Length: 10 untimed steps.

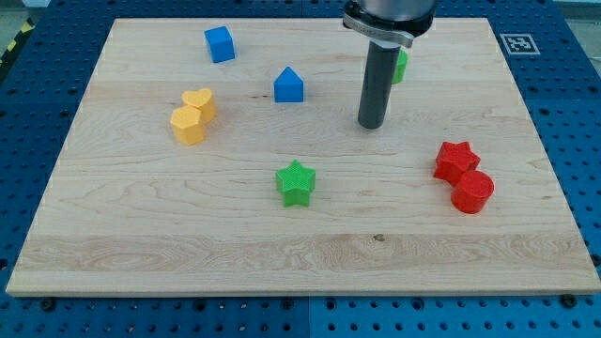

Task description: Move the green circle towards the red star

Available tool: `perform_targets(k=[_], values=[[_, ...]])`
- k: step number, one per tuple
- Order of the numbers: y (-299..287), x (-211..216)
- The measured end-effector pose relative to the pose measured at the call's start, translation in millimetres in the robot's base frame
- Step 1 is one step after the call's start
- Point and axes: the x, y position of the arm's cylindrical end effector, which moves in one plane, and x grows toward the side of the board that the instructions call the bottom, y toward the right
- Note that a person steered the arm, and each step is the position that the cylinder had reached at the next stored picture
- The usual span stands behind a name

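Note:
The green circle [401,66] stands near the view's top right, mostly hidden behind my rod; only its right edge shows. The red star [455,160] lies at the view's right, touching a red circle [472,192] just below it. My tip [372,124] rests on the board below and slightly left of the green circle, and up-left of the red star, touching no block.
A green star [297,182] sits at the board's middle. A blue house-shaped block [289,84] and a blue cube [219,44] lie at the top left. Two yellow blocks [192,115] touch each other at the left. The wooden board [113,244] ends near the frame's edges.

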Motion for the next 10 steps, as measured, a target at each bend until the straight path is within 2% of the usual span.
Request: perform_targets(k=[3,5,6,7,8,10], values=[[34.0,-18.7],[76.0,-45.3],[90.7,-78.3],[91.9,-133.0],[49.2,-144.4],[28.2,-120.1]])
